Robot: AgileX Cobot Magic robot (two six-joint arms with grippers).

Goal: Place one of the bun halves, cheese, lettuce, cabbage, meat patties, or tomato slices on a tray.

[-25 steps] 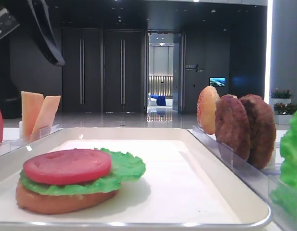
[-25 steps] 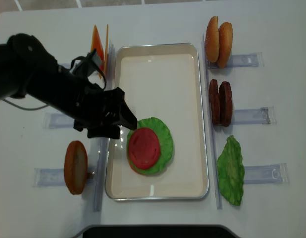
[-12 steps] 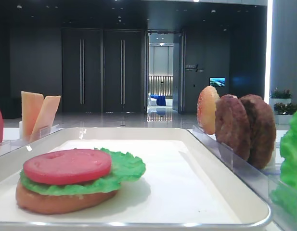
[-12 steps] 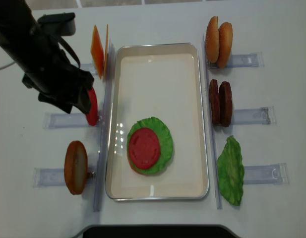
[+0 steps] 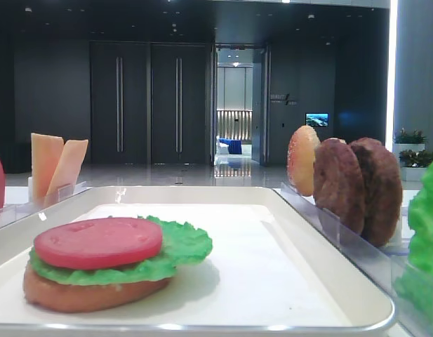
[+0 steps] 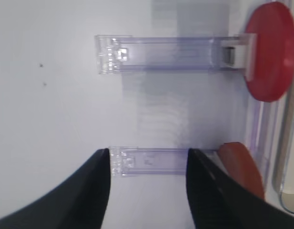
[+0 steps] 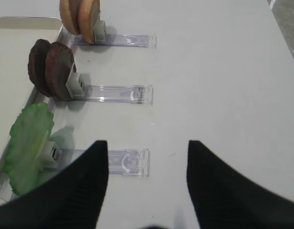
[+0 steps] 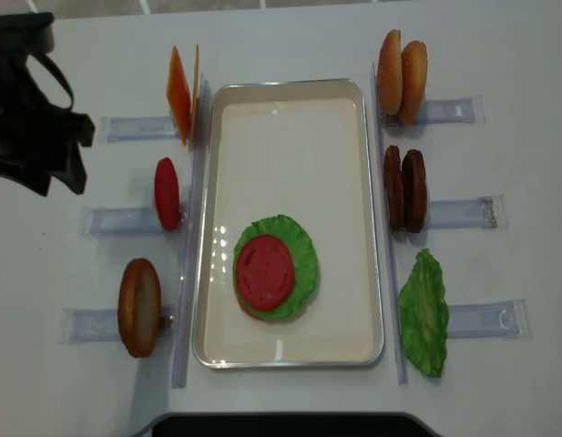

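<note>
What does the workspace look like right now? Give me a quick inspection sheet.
Surface: white table, clean.
Job's things: tray holds a bun half under lettuce and a tomato slice. In clear holders around it: cheese, spare tomato slice, bun halves, meat patties, another lettuce leaf.
Clutter: nothing seen.
Tools: left tool open, empty; right tool open, empty.
Cables: black loop on left arm.
Surroundings: dark lobby, doors.

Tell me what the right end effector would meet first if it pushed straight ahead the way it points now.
Probably the clear holder lying between the open fingers of the right end effector, the one carrying the lettuce at its far left end. Depth is unclear, so it might pass above it.
</note>
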